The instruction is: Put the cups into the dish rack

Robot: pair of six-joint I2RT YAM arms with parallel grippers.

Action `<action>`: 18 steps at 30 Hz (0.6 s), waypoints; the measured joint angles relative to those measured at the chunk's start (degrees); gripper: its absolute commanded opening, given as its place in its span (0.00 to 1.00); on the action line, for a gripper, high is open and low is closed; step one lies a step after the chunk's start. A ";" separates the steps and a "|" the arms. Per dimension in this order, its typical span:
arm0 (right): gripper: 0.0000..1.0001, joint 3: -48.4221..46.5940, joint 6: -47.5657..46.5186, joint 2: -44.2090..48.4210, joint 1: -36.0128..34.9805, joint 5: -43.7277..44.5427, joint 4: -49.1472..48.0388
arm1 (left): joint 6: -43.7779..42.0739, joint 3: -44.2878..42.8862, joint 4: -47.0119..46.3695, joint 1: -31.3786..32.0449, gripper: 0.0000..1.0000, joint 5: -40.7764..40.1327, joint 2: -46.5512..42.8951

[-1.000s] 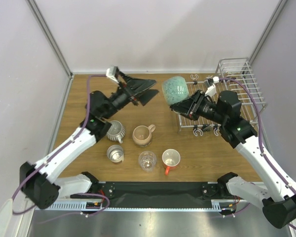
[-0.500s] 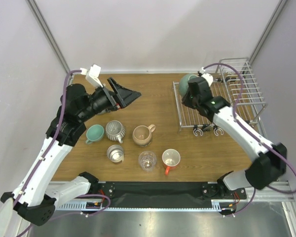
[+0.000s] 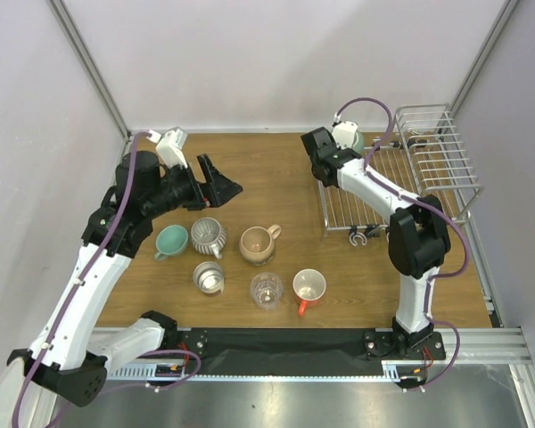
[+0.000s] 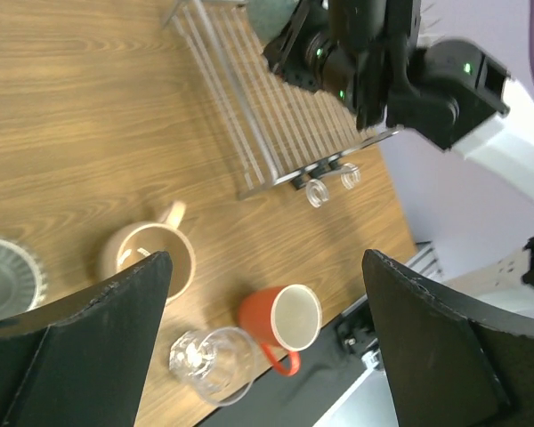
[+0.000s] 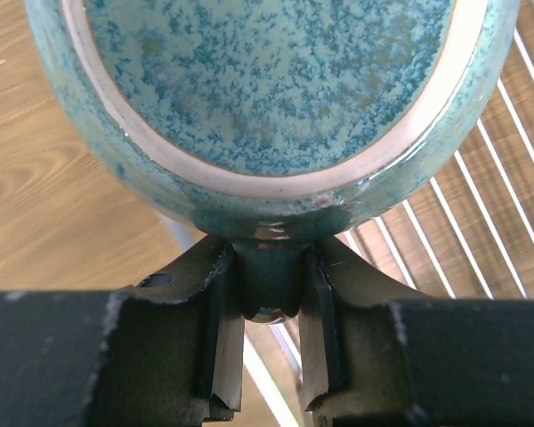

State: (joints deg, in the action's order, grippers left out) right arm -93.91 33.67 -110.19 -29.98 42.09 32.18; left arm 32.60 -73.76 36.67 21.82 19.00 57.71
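My right gripper [image 3: 328, 166] is shut on the handle [image 5: 269, 276] of a speckled grey-blue mug [image 5: 276, 98], held over the far left corner of the dish rack's flat grid [image 3: 367, 192]; in the top view the mug [image 3: 357, 141] is mostly hidden behind the wrist. My left gripper [image 3: 218, 183] is open and empty, raised over the table's left half. Below it stand a teal mug [image 3: 171, 241], ribbed whitish cup [image 3: 209, 236], beige mug [image 3: 257, 244], steel cup [image 3: 209, 277], clear glass [image 3: 267, 290] and an orange mug with pale inside [image 3: 308, 287].
The rack's taller barred basket [image 3: 437, 152] stands at the far right by the wall. Rack hooks [image 3: 370, 235] hang off the grid's near edge. The left wrist view shows the beige mug [image 4: 147, 258], glass [image 4: 209, 360], orange mug [image 4: 280, 318] and rack [image 4: 276, 133].
My right arm has swung the grey-blue mug back and right to the rack's far left corner. My left arm has pulled back leftward, still open.
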 measured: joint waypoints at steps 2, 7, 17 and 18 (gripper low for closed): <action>0.00 -0.39 0.07 -1.53 0.63 1.16 -0.13 | -1.03 0.00 1.20 0.00 0.95 -0.48 -0.22; 0.00 -0.44 1.18 -4.20 3.26 2.71 -0.17 | -4.00 0.00 3.91 0.00 0.96 -2.97 -1.11; 0.00 -8.04 10.32 -10.80 8.28 8.57 4.68 | -6.78 -1.49 6.16 -0.04 0.97 -5.46 -0.07; 0.00 -9.75 12.04 -11.89 8.55 9.11 6.14 | -7.04 -1.57 6.25 -0.04 0.97 -5.60 0.07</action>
State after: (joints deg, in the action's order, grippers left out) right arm -103.66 45.71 -122.08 -21.43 51.20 38.33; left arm 25.56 -75.33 42.92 21.78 13.41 57.78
